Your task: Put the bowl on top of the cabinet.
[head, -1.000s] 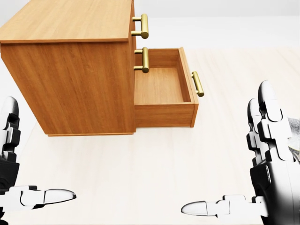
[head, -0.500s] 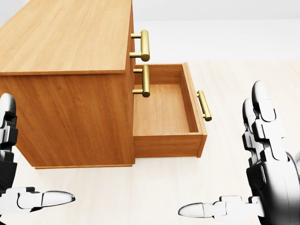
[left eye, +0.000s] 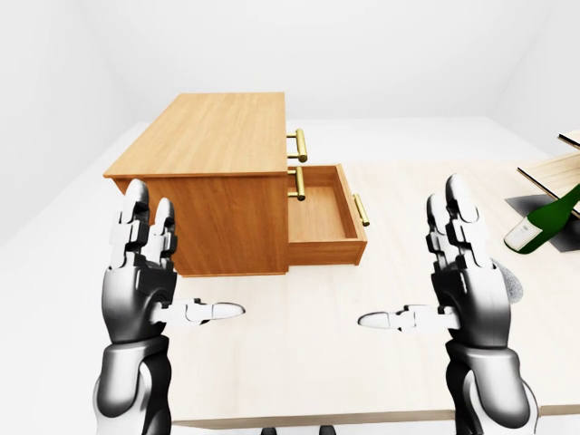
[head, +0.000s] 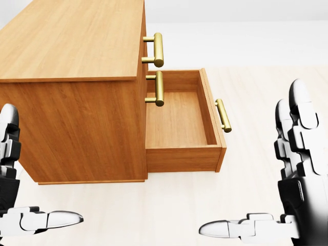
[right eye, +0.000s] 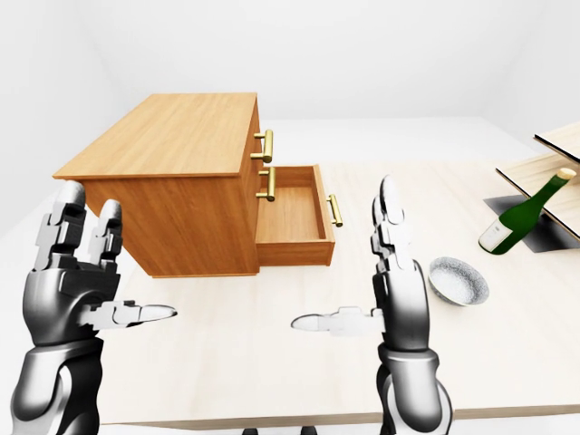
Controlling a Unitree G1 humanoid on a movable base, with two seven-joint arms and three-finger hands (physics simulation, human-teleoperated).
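A wooden cabinet (right eye: 172,145) with brass handles stands on the table at the left of the right-eye view; its lowest drawer (right eye: 292,214) is pulled out and bare inside. A small grey bowl (right eye: 458,280) rests on the table to the right of my right hand (right eye: 367,281), apart from it; the left-eye view shows only its rim behind the hand. My left hand (right eye: 95,276) hovers low beside the cabinet's near side. Both hands are open, fingers up and thumbs pointing inward, holding nothing.
A green bottle (right eye: 524,212) leans at the right of the right-eye view on a dark mat, beside a tilted wooden board (right eye: 555,154). The light wooden table (right eye: 272,372) ends close below my hands.
Over the last second the head view came nearer the cabinet, which now looks larger and lower. My right hand has shifted a little to the right; the left hand has barely moved.
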